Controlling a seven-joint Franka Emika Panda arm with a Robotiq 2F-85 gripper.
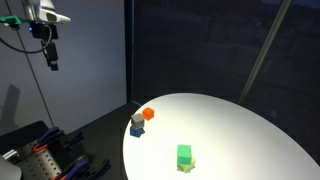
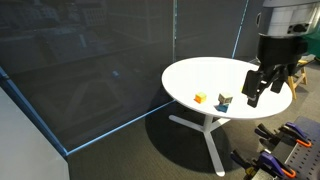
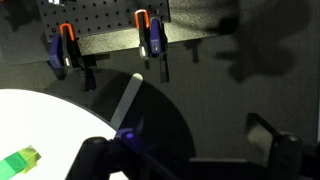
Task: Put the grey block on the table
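Where the grey block (image 1: 136,120) sits: on top of a blue cube (image 1: 137,131), close to the edge of the round white surface (image 1: 240,130), not down on the surface itself.
Look of it: small, plain, pale grey, about the size of the cube beneath.
Neighbours: an orange block (image 1: 148,114) just beside the stack; a green block (image 1: 184,155) well apart.
Fingers (image 2: 255,90): spread wide, nothing between them, touching nothing.
Fingers' place: up in the air, well apart from the stack.

Green block (image 1: 185,155) lies apart from orange block (image 1: 148,114); clamps (image 3: 148,35) hang on pegboard (image 3: 110,15).
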